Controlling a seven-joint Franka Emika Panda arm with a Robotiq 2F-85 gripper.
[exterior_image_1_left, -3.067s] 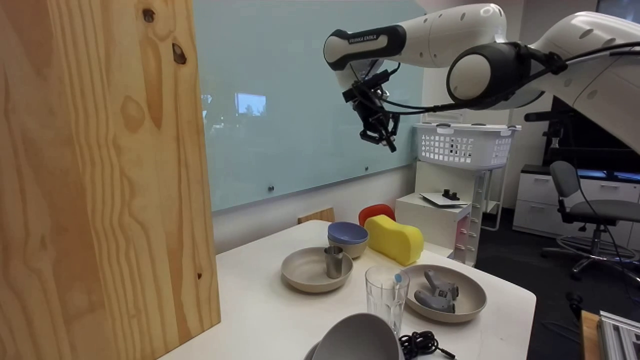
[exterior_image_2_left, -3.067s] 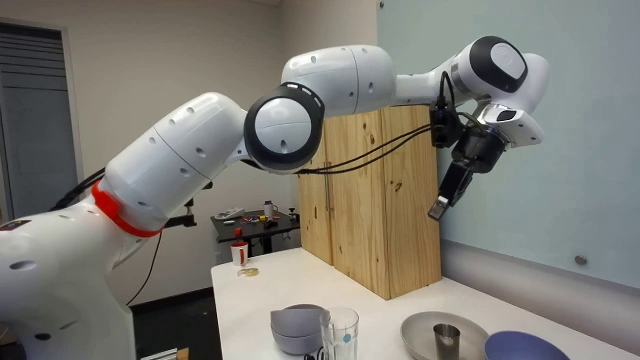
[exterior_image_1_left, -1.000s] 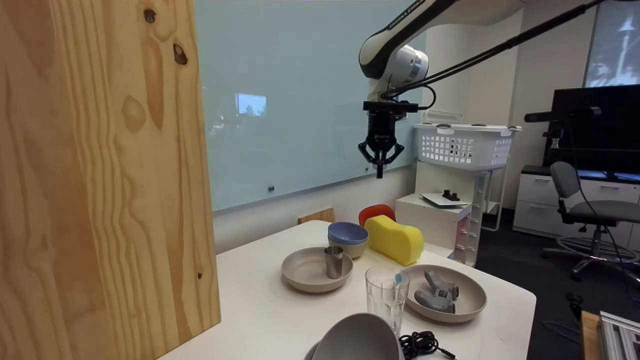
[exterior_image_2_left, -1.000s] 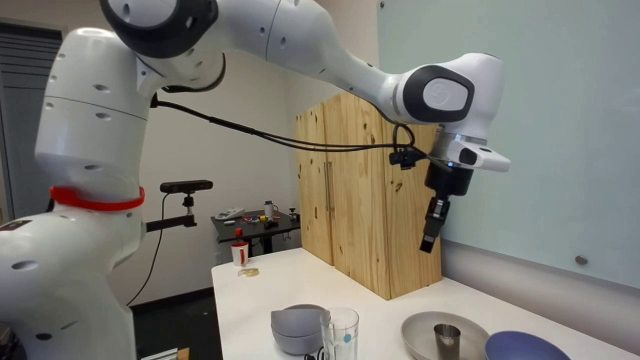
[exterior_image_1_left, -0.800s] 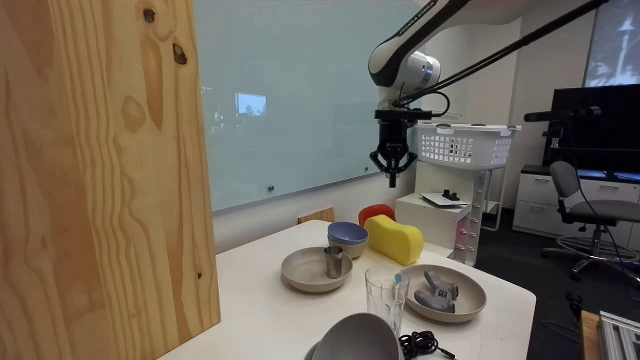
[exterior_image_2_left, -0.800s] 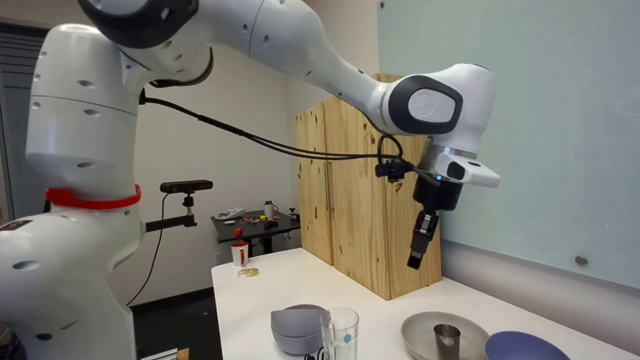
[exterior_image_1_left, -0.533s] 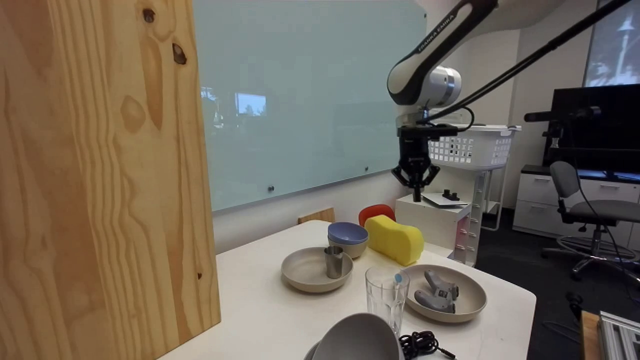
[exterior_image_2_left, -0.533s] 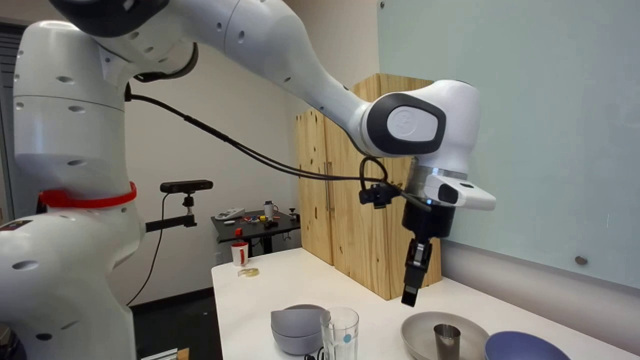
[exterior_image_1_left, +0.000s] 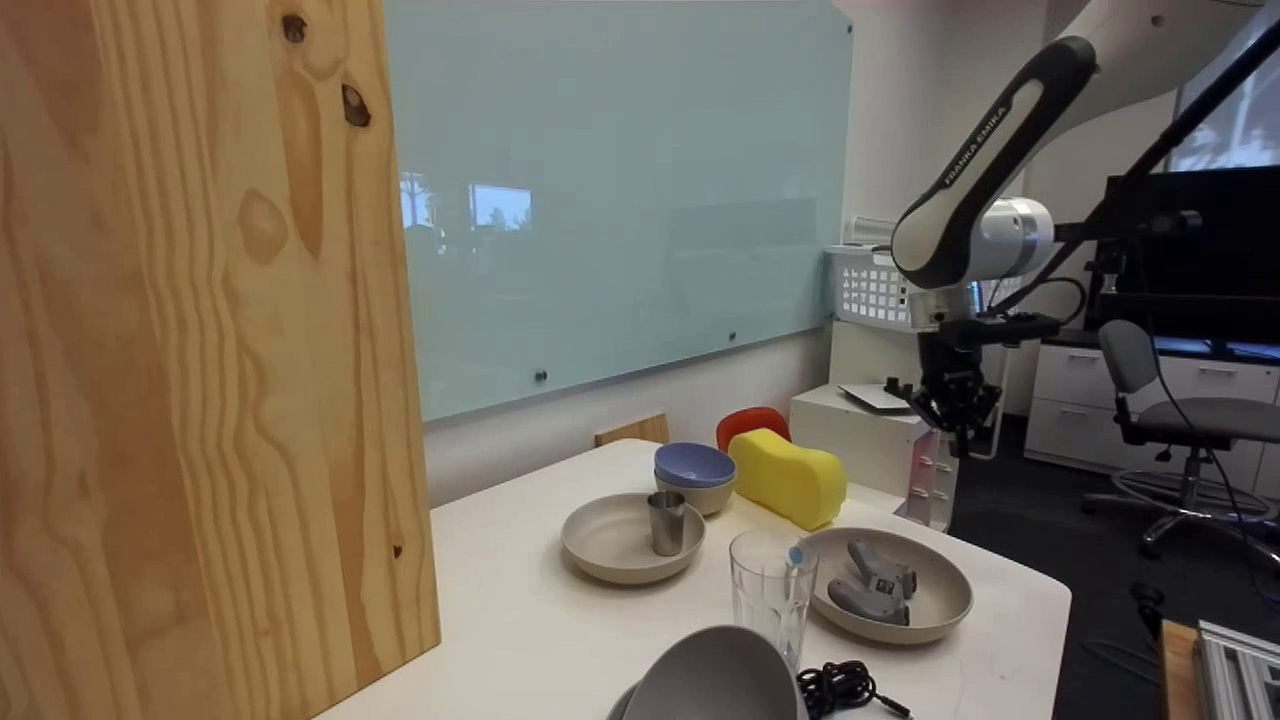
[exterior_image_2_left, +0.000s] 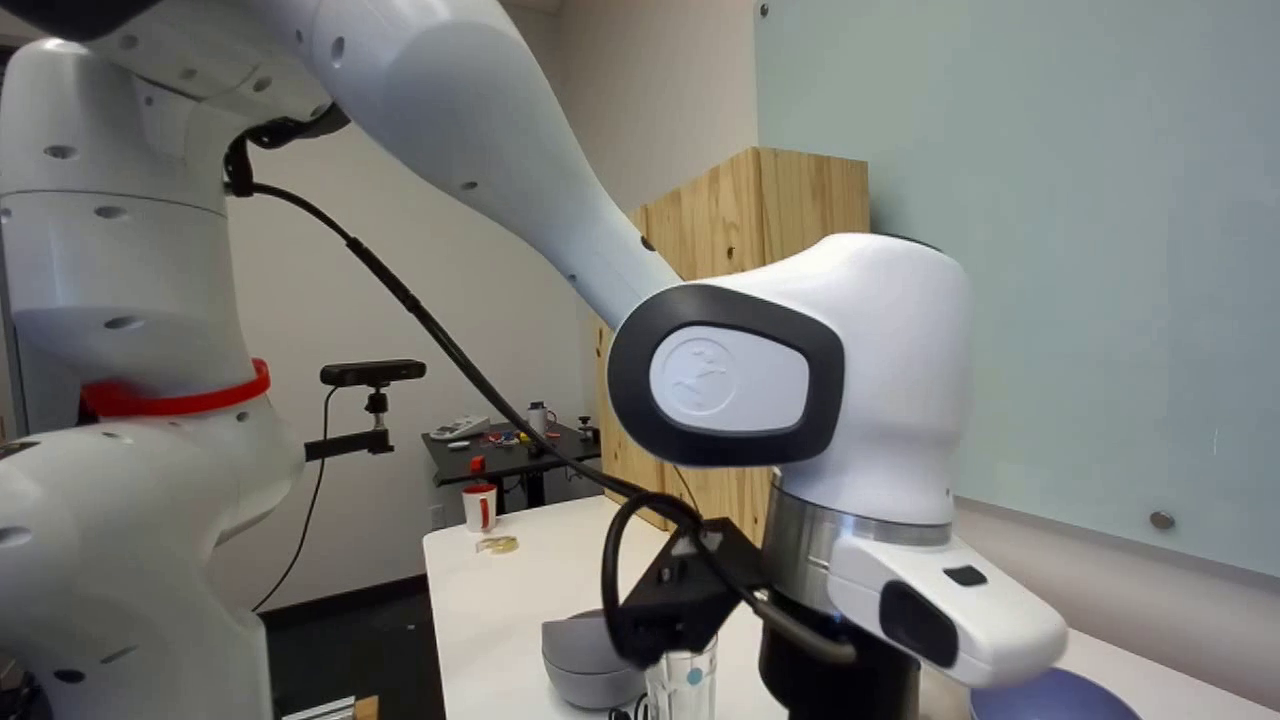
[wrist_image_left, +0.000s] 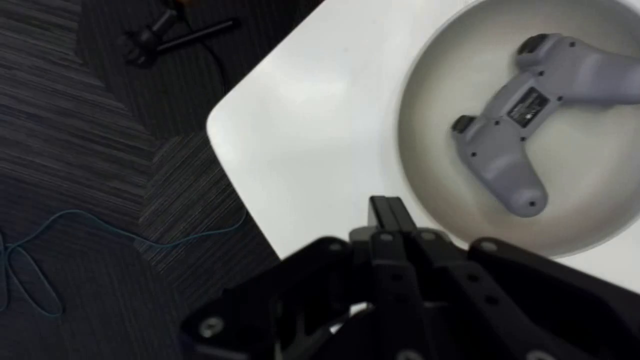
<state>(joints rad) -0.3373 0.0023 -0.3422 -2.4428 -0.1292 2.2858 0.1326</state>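
Near the worktop corner, we find the controller lying in the dish, no grip made, the pincer clenched empty above.

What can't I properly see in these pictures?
Label on the game controller: blurred and too small to read, wrist view.
One controller handle: its end cut off by the wrist view's right edge.
Tilted gray bowl: cut off by the bottom edge in an exterior view.
Glass tumbler: rim mostly hidden by the wrist camera in an exterior view.

Controller is showing matt plastic; dish is looking smooth, matt; cup is gleaming, metallic; cabinet is showing knotty wood; tabletop is shining.
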